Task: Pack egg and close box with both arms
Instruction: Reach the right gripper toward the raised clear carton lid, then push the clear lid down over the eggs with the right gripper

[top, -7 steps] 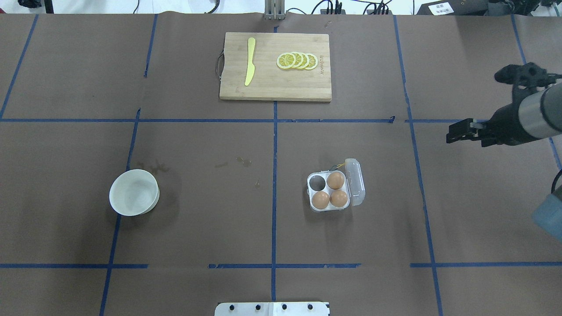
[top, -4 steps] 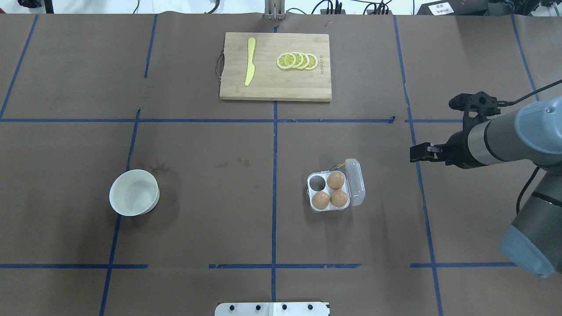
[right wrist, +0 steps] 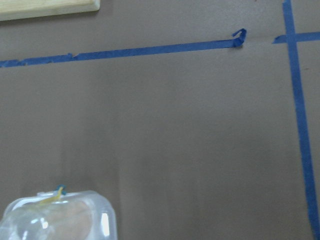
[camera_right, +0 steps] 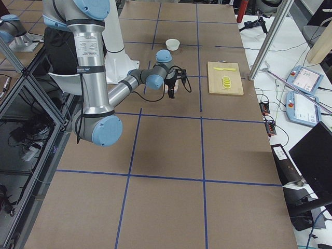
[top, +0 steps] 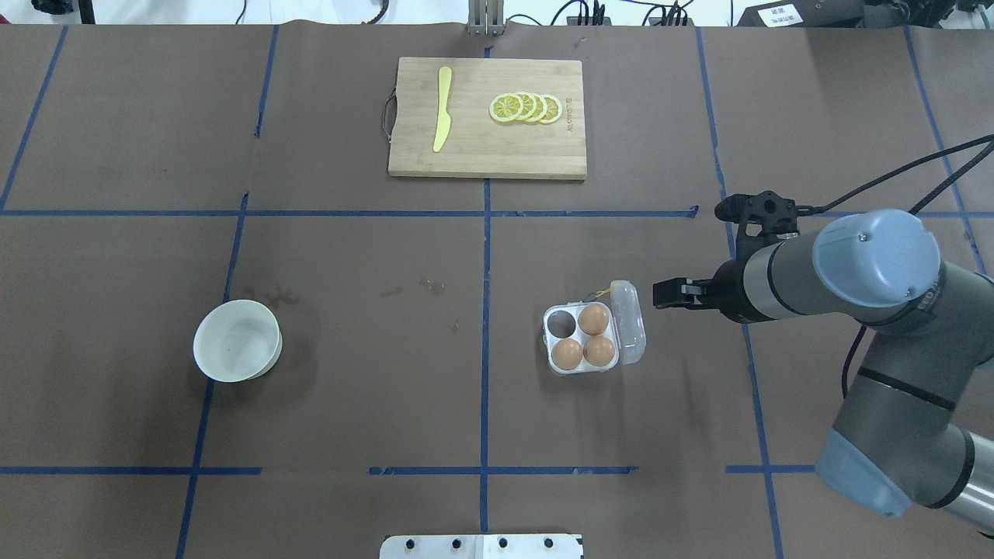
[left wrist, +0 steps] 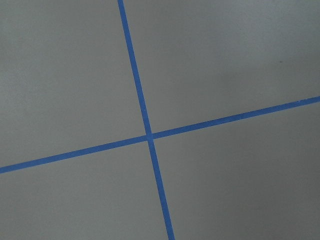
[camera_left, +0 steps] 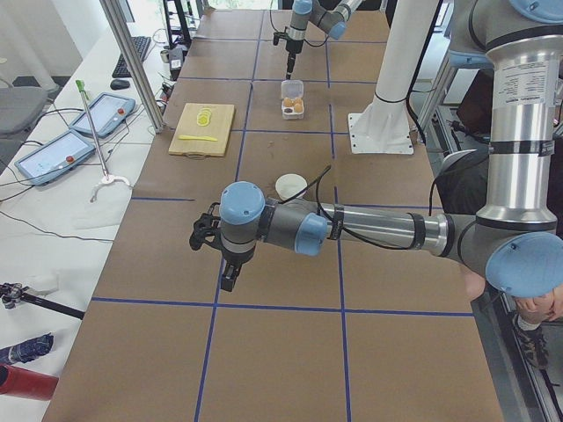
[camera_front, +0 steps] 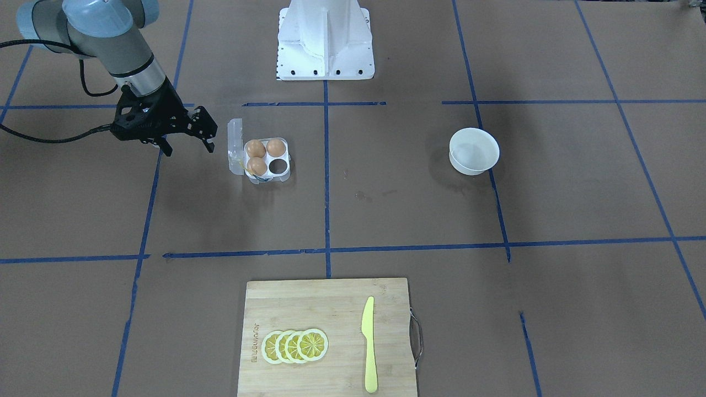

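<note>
Presently on the brown-papered table [top: 373,388]: one box [top: 580,336], a clear four-cell carton, standing right of the centre tape line in the overhead view. Its lid [top: 630,324] is hinged open and raised on the side toward the right arm, with a yellow scrap at the far edge. Contents: three brown eggs [top: 594,319] (all alike; which one is the task's cannot be told), each seated in its own cell. The fourth cell, on the far side toward the table's middle, shows as a dark hole. Right gripper [camera_front: 188,148]: fingers spread, holding nothing, just beside the raised lid and apart from it; its wrist camera catches the lid's corner at lower left. Left gripper [camera_left: 227,280]: seen only from the left side camera, pointing down over the table's left end, well apart from the box; whether its fingers are spread or together cannot be told. Other items: white bowl [top: 237,340] on the left half; wooden cutting board [top: 487,147] at the far edge, bearing a yellow knife [top: 441,109] and overlapping lemon slices [top: 526,107].
</note>
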Robot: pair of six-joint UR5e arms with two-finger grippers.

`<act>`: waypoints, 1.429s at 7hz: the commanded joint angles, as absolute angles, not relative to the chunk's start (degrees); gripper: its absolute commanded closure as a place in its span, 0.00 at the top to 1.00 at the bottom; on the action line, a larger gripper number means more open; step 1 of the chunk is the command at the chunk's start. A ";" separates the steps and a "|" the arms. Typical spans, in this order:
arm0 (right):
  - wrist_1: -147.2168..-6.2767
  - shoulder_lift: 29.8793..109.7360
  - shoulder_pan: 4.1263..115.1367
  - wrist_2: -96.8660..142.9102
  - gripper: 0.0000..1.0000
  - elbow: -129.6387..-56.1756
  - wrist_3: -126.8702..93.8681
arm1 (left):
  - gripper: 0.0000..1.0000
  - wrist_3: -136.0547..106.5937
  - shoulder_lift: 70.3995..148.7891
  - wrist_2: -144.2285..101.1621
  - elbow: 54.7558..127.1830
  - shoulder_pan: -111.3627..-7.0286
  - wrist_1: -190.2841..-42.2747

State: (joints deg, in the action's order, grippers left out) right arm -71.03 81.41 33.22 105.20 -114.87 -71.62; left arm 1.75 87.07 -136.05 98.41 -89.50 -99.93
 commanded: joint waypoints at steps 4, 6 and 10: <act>-71.46 76.99 29.27 102.13 1.00 -114.52 -75.24 | 1.00 1.76 87.45 -136.05 98.26 -89.47 -99.93; -71.54 77.87 31.53 103.00 1.00 -114.26 -74.10 | 1.00 1.76 87.45 -136.05 98.09 -89.47 -100.02; -77.78 81.01 39.70 105.72 1.00 -114.35 -60.43 | 1.00 2.02 87.36 -136.05 97.73 -89.38 -100.02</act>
